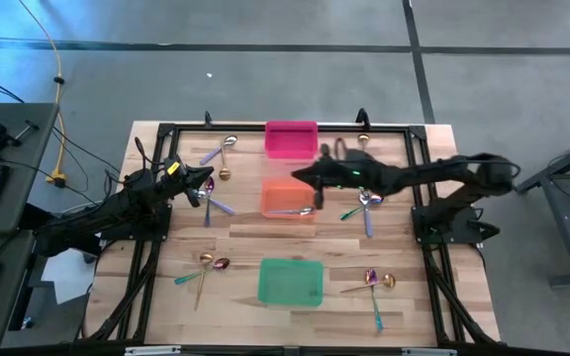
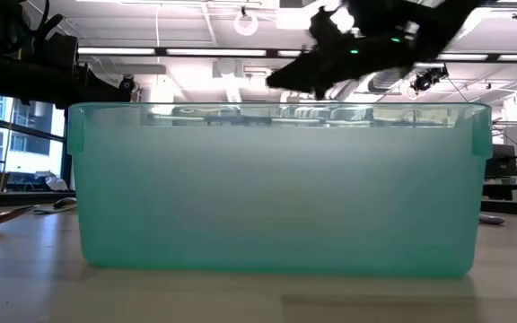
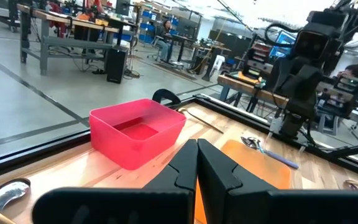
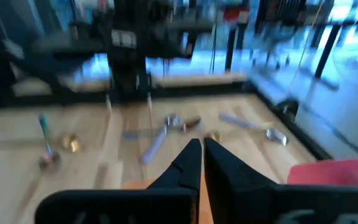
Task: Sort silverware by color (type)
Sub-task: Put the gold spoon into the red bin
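Thin gold, silver and iridescent silverware (image 1: pixel 209 265) lies scattered in small clusters across the wooden bench (image 1: pixel 236 242), one piece in the orange bin (image 1: pixel 287 198). Right gripper (image 1: pixel 300 176) hovers above that bin, fingers together; left gripper (image 1: pixel 203 186), fingers together, near the left edge.

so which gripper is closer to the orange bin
Right. The right gripper hangs at the orange bin's far right corner, fingers shut; the left gripper sits well off its left side, also shut.
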Controlling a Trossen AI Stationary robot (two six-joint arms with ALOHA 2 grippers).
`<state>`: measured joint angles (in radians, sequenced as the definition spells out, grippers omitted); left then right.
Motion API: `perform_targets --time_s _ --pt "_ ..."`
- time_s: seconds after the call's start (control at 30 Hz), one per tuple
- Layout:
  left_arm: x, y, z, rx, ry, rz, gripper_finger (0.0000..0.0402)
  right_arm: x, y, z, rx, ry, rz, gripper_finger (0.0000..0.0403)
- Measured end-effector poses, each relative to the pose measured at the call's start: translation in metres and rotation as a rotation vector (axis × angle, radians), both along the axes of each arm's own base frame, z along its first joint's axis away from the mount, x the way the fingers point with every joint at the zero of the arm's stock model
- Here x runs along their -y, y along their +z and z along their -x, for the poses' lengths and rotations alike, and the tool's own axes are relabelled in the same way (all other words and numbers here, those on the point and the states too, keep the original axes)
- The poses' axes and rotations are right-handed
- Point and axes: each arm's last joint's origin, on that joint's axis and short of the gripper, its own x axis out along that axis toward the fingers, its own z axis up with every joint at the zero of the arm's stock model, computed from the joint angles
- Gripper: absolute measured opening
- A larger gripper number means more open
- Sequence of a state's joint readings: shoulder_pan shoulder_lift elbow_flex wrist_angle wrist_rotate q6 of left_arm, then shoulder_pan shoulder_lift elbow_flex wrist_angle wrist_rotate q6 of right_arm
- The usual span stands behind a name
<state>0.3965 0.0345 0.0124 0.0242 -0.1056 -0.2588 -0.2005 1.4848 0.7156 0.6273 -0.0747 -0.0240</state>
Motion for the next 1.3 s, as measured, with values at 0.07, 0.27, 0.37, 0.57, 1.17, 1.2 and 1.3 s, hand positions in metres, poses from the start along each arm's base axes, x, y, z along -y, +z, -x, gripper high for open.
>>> perform_targets --time_s 0.07,0.27,0.37,0.57,1.17,1.2,1.3 --pt "0.000 0.000 0.000 0.000 0.001 0.000 0.0001 -0.004 -0.006 0.018 0.069 -0.003 -0.009 0.0001" --pt "0.000 0.000 0.000 0.000 -0.001 0.000 0.0001 -0.013 -0.022 0.057 0.227 0.009 -0.009 0.0000" --pt "0.000 0.000 0.000 0.000 -0.002 0.000 0.0001 -0.016 -0.026 0.069 0.300 0.007 -0.004 0.0000" --pt "0.000 0.000 0.000 0.000 -0.001 0.001 0.0001 -0.013 -0.024 0.078 0.380 -0.008 0.036 0.0000" --pt "-0.002 -0.004 -0.007 0.053 -0.034 0.233 0.0001 0.006 -0.032 0.081 0.299 -0.043 0.031 0.0000" --pt "-0.003 -0.008 -0.008 0.024 -0.016 0.263 0.0001 0.007 -0.032 0.081 0.299 -0.046 0.032 0.0000" --pt "-0.006 -0.016 -0.013 -0.028 0.050 0.357 0.0001 0.009 -0.031 0.082 0.300 -0.058 0.033 0.0000"
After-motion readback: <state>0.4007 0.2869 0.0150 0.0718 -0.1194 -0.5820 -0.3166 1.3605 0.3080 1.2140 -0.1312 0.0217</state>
